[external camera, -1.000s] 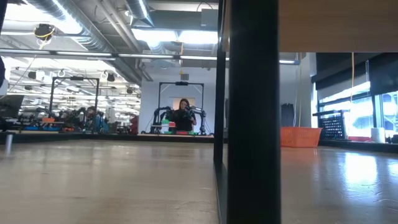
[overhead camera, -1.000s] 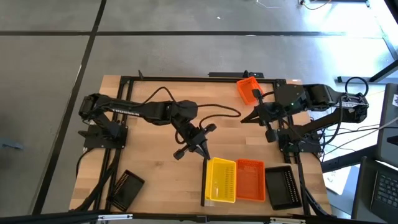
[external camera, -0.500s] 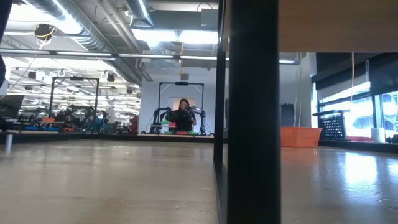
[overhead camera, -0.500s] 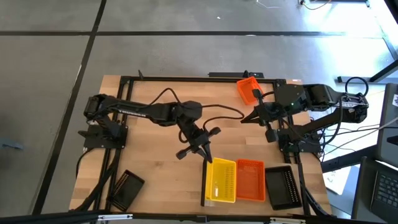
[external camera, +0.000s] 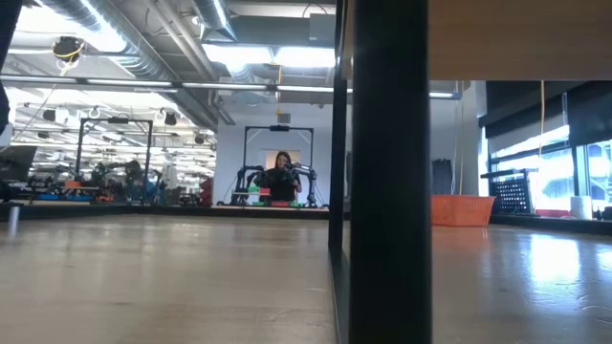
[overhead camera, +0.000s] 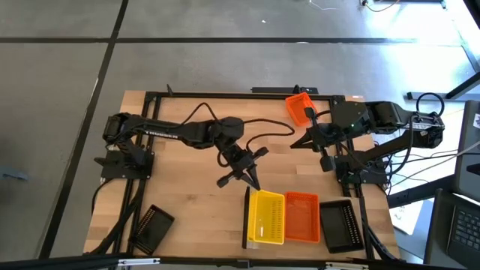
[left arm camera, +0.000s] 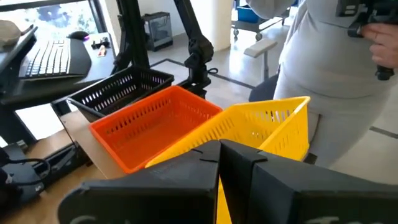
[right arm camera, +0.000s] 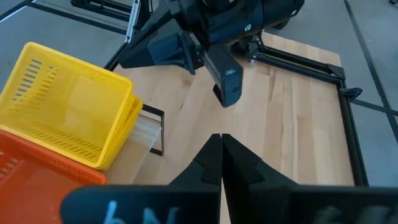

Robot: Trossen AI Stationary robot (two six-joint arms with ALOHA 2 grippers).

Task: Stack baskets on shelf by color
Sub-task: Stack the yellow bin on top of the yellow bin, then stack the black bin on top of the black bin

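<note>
Left gripper (overhead camera: pixel 250 177) pinched shut, empty, beside yellow basket (overhead camera: pixel 267 217); spread fingers before gripping rim; right gripper (overhead camera: pixel 300 141) shut, waiting

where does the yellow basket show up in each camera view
High view: the yellow basket sits at the near table edge, right of centre, below the left end effector.
Low view: not in it; a dark post blocks the middle.
Left wrist view: centre right, just past the fingers.
Right wrist view: left side.
Shared landmark: the orange basket right beside it, also in the left wrist and right wrist views.
</note>
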